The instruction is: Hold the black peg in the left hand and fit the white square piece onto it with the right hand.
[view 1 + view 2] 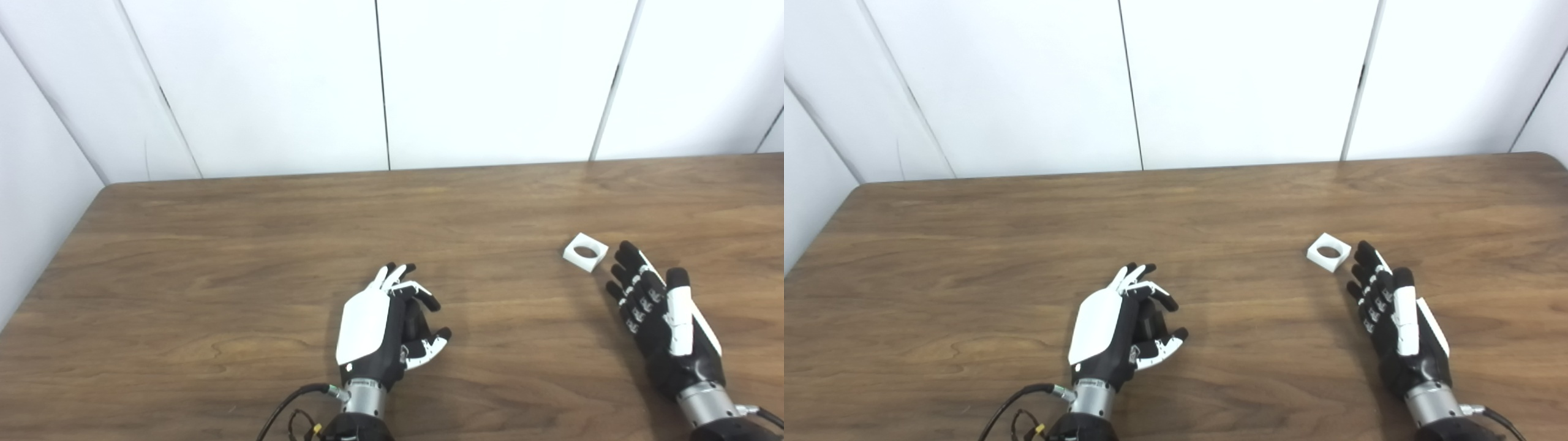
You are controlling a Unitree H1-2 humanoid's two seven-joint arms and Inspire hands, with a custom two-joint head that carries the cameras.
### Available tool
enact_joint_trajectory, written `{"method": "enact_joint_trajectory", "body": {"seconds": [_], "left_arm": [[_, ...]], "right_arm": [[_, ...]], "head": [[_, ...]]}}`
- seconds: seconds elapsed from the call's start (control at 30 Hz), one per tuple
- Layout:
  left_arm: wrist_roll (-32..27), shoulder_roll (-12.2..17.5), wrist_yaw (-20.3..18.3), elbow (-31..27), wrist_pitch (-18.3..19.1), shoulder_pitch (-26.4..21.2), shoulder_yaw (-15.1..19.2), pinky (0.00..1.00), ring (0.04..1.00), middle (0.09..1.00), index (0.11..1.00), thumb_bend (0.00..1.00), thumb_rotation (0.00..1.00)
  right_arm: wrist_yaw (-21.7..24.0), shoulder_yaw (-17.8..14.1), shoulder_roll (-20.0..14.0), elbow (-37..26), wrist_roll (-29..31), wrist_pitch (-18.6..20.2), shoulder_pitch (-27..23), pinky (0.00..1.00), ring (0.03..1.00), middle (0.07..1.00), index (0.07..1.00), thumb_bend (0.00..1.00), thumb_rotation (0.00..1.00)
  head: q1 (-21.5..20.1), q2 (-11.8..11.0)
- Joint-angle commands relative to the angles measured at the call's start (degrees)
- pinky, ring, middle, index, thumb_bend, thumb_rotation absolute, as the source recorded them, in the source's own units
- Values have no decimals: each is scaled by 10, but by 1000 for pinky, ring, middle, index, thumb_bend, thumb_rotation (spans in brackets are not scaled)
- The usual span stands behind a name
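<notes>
On the brown wood-grain tabletop point(245, 257), the small white square plastic piece with a round hole through its middle point(585, 251) lies flat in the right half of the frame, just beyond the fingertips of the right hand point(658, 318). That hand rests palm-side toward the centre, fingers spread and straight, holding nothing; its tips are just beside the piece, and I cannot tell whether they touch it.

The left hand point(383, 324) sits low in the middle of the frame, fingers curled loosely inward toward the thumb. Something dark shows inside the curl, but it blends with the black palm, so I cannot tell whether the black peg is held there; no peg is visible elsewhere on the tabletop.

The white piece looks light, rigid and smooth-sided, likely to skid across the wood if nudged from one side. The best hold is probably a pinch across two opposite outer faces, keeping the hole uncovered and facing the peg. Being thin-walled around the hole, it should need only a modest squeeze.
</notes>
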Motion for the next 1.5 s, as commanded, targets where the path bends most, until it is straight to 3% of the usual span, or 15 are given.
{"method": "enact_joint_trajectory", "body": {"seconds": [0.0,0.67,0.8,0.97,1.27,1.47], "left_arm": [[0,-25,-5,22,-12,35,-30,921,964,893,491,514,71],[-10,-19,-16,-12,-20,33,-32,898,948,873,495,513,78],[-22,-17,-14,-24,-36,30,-27,892,939,865,684,732,247],[-65,-15,-16,-41,-74,29,-11,910,937,868,779,840,332],[-68,-12,-29,-83,-82,27,10,867,927,874,814,901,393],[-84,-16,-42,-99,-79,30,32,892,944,892,822,903,345]], "right_arm": [[2,4,2,-15,0,-9,-6,988,1000,994,972,744,1000],[6,9,3,-20,13,-3,3,1000,1000,1000,978,743,1000],[7,10,2,-19,14,-4,5,996,1000,1000,981,735,1000],[11,11,0,-18,19,-6,5,998,1000,1000,986,725,1000],[10,15,0,-15,14,-7,4,1000,1000,1000,983,723,1000],[11,16,-2,-16,13,-4,6,1000,1000,1000,982,729,1000]], "head": [[0,1],[-4,5],[-4,6],[-3,6],[-2,7],[-3,10]]}}
